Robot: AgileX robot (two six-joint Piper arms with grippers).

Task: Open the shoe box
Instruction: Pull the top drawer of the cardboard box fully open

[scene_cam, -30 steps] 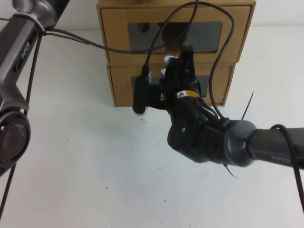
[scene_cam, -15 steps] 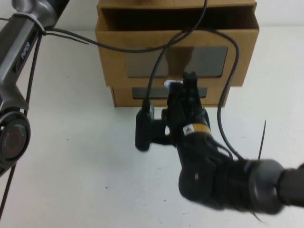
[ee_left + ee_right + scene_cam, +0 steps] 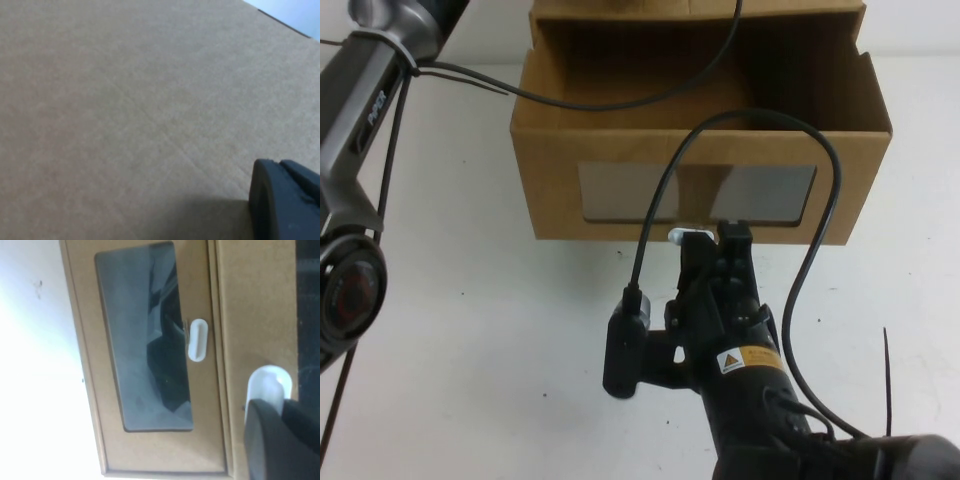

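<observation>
Upper drawer (image 3: 545, 190) out above lower drawer (image 3: 165, 455) (right gripper (image 3: 720, 238) at its handle (image 3: 267, 382), left gripper (image 3: 287, 200) near shoe box (image 3: 125, 100))

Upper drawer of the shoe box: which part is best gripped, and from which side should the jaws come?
The white pull tab on the front of the upper drawer, approached from the robot's side: the front is flat cardboard, and the tab is its only protrusion. The right gripper is shut on it there. The left gripper sits close against cardboard.
</observation>
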